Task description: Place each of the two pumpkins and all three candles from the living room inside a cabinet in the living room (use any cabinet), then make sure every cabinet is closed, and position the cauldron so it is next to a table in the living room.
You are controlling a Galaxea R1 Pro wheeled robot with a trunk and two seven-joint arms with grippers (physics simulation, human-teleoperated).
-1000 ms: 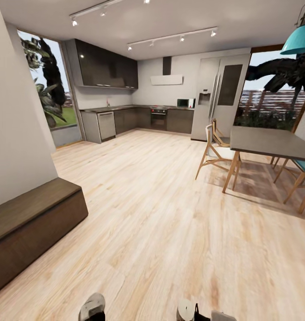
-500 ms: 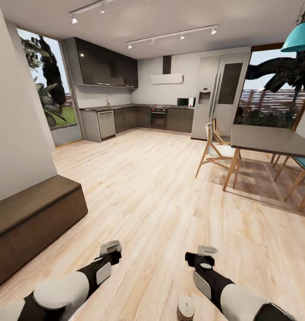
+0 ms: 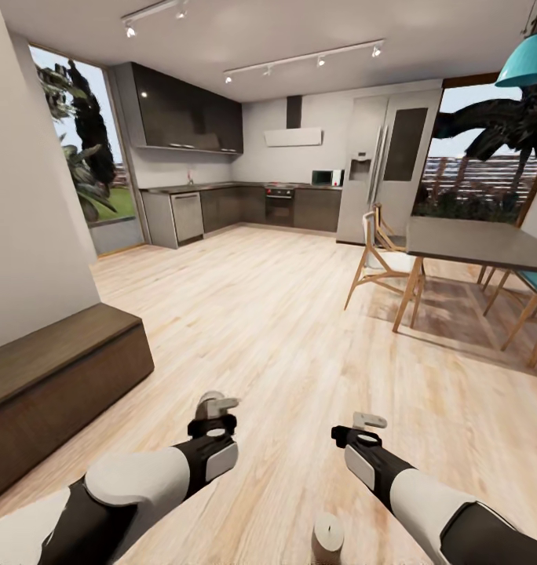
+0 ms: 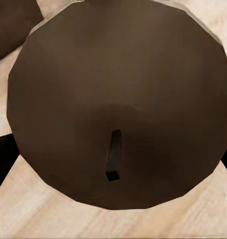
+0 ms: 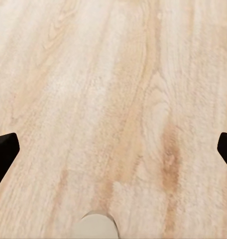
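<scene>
Both arms reach forward, low over the wood floor [image 3: 284, 329]. The left gripper [image 3: 215, 408] and the right gripper [image 3: 364, 424] each have their jaws spread wide, with nothing between those of the right one. In each wrist view the dark fingertips sit at opposite edges of the picture.

The thing that matters next is a short beige cylinder, which looks like a candle [image 3: 327, 537]. It stands upright on the floor at the near edge of the head view, a little right of centre. It is nearer to the robot than either gripper and just beside the right forearm. In the right wrist view its rounded top is at the edge of the picture, on the robot's side of the fingertips. The right arm is clearly the closer one, but it would probably have to draw back and come down from above, since the candle's axis is vertical.

The cabinet [image 3: 56, 392] is on the left against the wall. Its long axis runs from near left toward the far middle, well apart from the candle. No drawer is seen open on the faces in view.

Held in the left gripper is a dark brown round thing [image 4: 118, 99] with a small dark stub. I cannot tell what it is.
</scene>
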